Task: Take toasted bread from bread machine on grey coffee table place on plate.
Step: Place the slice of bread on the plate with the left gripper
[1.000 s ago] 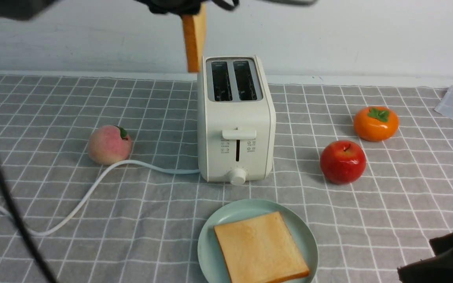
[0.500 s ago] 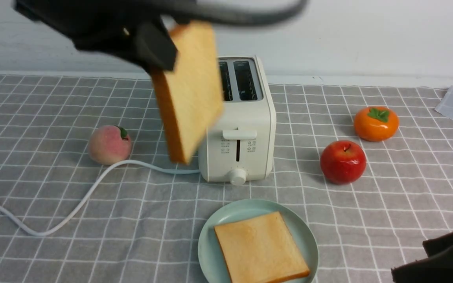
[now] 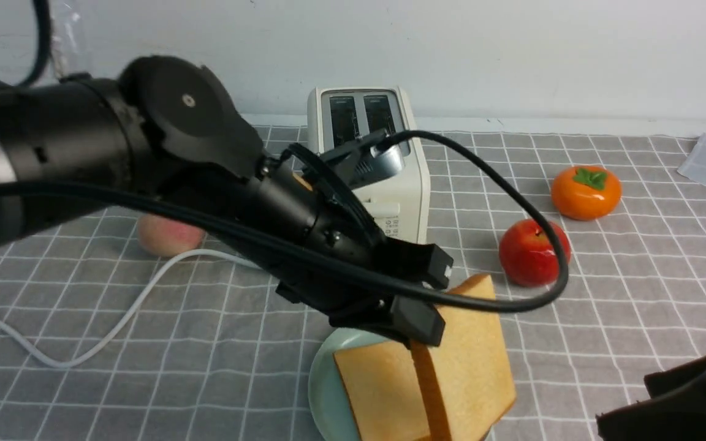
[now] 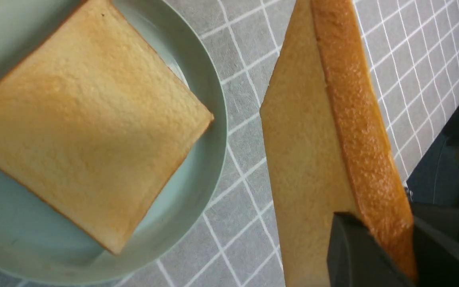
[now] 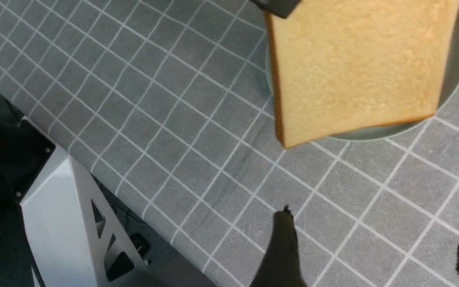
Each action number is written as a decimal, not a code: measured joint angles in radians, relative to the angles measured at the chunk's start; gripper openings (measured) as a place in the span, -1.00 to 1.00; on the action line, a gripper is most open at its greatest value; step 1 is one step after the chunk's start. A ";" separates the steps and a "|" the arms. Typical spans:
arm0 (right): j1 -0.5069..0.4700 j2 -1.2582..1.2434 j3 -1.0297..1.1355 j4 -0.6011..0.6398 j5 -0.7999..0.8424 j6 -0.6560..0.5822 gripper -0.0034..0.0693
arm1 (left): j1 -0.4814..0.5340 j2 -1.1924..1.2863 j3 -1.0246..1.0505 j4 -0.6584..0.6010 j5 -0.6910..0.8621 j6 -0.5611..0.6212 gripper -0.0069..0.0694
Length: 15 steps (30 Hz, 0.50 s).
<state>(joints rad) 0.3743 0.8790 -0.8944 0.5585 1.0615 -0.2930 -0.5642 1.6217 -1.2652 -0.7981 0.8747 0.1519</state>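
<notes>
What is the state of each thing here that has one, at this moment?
held toast: gripped by the left hand, standing on edge, not yet laid down.
flat toast: lying flat on the plate.
bread machine: both slots empty.
left hand: shut on the held toast.
right hand: open, empty.

A lab bench, seemingly — bare white wall (image 3: 573, 55), clothed grey coffee table (image 3: 635, 318), metal frame (image 5: 66, 207).
</notes>
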 joint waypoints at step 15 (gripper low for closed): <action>0.000 0.000 0.000 0.006 0.000 -0.001 0.56 | 0.001 0.148 0.000 0.158 -0.136 -0.047 -0.41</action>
<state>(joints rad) 0.3743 0.8790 -0.8944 0.5649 1.0615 -0.2940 -0.5631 1.7698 -1.2652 -0.6402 0.7386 0.1047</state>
